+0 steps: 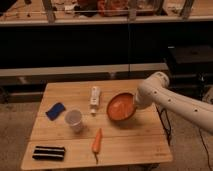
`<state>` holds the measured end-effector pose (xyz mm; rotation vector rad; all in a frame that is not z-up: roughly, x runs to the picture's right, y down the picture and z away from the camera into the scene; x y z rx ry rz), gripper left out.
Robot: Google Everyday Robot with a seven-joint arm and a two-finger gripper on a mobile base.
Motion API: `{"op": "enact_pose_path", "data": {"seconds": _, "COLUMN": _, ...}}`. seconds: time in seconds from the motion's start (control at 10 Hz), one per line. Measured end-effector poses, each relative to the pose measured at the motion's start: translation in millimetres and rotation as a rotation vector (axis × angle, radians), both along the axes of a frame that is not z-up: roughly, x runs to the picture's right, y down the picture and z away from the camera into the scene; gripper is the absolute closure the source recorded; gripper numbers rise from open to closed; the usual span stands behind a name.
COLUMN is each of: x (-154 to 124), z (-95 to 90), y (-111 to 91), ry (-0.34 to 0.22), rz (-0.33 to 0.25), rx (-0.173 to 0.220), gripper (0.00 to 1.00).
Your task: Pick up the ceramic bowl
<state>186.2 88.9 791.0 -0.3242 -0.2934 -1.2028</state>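
Dim shelving and dark cabinet fronts fill the back of the room, and in front of them stands a pale wooden table (140, 142) with several things laid out on top. From the right, the robot's white arm (172, 100) reaches in over the table's far right corner. Its gripper (134, 101) sits right at the right-hand rim of the ceramic bowl (120, 107). The bowl, orange-red and shallow, appears tipped up toward the arm, held in the air above the right half of the table. Left of it lies a white bottle (94, 97), then a translucent plastic cup (73, 119) and a blue sponge (55, 110). Nearer the front edge are a black bar-shaped object (49, 152) and a carrot (97, 141).
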Motion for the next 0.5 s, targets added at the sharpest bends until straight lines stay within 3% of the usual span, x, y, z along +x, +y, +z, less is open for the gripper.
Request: {"op": "enact_pose_path", "data": {"seconds": 0.5, "x": -0.8, "z": -0.8, "y": -1.4, "ry": -0.003, "rz": -0.002, "rx": 0.005, "gripper": 0.91}}
